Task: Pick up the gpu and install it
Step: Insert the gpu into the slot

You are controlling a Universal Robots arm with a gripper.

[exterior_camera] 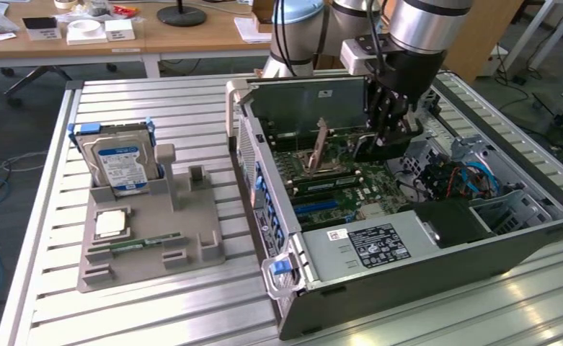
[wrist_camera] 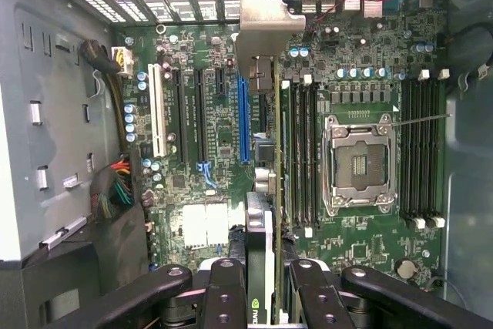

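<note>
Exterior view: slatted metal table (exterior_camera: 166, 317), wooden desks (exterior_camera: 194, 36) behind; claw (exterior_camera: 385, 144) grips the gpu (wrist_camera: 260, 244) inside the case (exterior_camera: 406, 288).

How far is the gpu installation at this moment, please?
Done: the gpu is picked up and inside the computer case. In hand: the gripper holds it above the motherboard. Left: it does not look seated yet.
</note>
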